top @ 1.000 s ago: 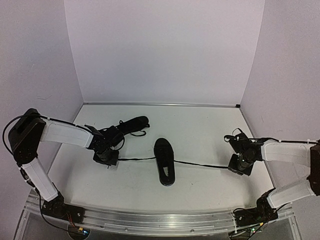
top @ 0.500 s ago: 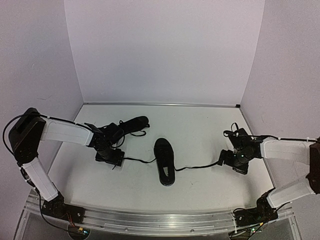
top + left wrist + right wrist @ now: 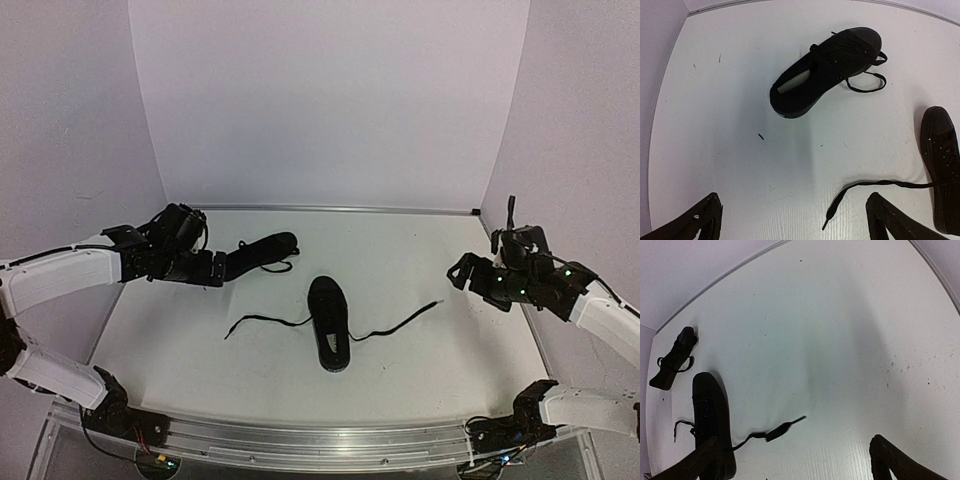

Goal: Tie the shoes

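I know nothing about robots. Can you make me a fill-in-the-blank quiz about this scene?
1. The far shoe lies nearer the ____ arm.
2. The lace of the middle shoe lies loose on the table, not yet ____.
3. The left gripper and right gripper both stand ____, holding nothing.
Missing words: left; tied; open.

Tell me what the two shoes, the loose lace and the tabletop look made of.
Far shoe and near shoe: matte black cloth, likely canvas; no shine. Lace: flat woven strip, limp and curved. Tabletop: white, smooth, hard-looking, maybe painted board; faint specks and scuffs.
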You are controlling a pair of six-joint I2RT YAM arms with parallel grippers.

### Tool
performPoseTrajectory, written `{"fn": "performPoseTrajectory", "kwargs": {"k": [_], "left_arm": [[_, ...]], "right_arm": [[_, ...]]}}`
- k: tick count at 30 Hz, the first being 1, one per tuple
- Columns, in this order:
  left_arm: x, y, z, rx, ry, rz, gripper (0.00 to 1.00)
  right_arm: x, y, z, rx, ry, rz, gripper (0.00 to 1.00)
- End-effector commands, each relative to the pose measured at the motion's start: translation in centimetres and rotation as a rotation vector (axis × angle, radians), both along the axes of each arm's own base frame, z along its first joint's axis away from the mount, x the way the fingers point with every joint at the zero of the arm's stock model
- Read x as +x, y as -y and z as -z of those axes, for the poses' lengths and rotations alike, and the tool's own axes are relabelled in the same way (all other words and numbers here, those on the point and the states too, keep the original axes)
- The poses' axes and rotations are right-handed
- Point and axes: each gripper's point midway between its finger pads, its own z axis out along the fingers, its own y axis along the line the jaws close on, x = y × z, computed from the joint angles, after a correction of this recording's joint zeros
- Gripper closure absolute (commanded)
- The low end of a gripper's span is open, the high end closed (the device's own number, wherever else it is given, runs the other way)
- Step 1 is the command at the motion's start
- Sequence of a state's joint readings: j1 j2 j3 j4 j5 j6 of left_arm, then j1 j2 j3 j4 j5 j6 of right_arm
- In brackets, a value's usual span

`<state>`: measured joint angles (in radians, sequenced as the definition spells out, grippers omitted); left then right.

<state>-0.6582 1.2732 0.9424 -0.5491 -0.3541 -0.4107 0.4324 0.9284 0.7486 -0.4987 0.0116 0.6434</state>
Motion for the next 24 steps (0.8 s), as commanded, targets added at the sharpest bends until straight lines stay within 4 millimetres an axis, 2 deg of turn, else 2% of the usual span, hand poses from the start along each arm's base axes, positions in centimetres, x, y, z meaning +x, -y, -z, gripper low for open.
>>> {"fn": "performPoseTrajectory", "kwargs": {"k": [1, 4, 6, 9, 12, 15, 17, 19, 22, 24], "left_arm": [[1.5, -0.9, -2.0, 0.064, 0.05, -0.061, 0.0], [1.8, -0.5, -1.8, 0.028, 0.055, -0.077, 0.0], [1.5, 0.5, -1.3, -0.012, 0.067, -0.009, 0.0], [0.7, 3.0, -1.2, -0.075, 0.103, 0.175, 0.0], [-0.5, 5.0, -1.0, -0.081, 0.101, 0.355, 0.0], [-1.4, 7.0, -0.6, -0.077, 0.079, 0.519, 0.0], [-2.4, 9.1, -0.1, -0.105, 0.074, 0.669, 0.0], [-3.2, 10.8, 0.9, -0.115, 0.071, 0.785, 0.01], [-4.3, 13.4, 2.5, -0.035, 0.112, 0.927, 0.01], [-5.1, 15.0, 4.2, 0.035, 0.108, 1.027, 0.06]], "right_arm": [[-0.7, 1.6, -1.0, -0.028, -0.004, 0.066, 0.02], [-1.4, 1.4, -1.3, 0.018, 0.001, 0.063, 0.02], [-1.6, 0.8, -1.7, 0.044, 0.019, 0.026, 0.02], [-1.5, -1.5, -2.5, 0.09, 0.046, -0.106, 0.02], [-1.1, -2.8, -2.8, 0.087, 0.052, -0.189, 0.02], [-0.3, -3.6, -1.9, 0.044, 0.019, -0.238, 0.02], [0.2, -4.2, -1.5, 0.032, 0.0, -0.271, 0.02], [0.5, -4.8, -1.0, 0.025, -0.015, -0.308, 0.02], [0.8, -5.8, -0.9, 0.03, -0.017, -0.367, 0.02], [1.0, -6.2, -0.8, 0.039, -0.011, -0.383, 0.02]]}}
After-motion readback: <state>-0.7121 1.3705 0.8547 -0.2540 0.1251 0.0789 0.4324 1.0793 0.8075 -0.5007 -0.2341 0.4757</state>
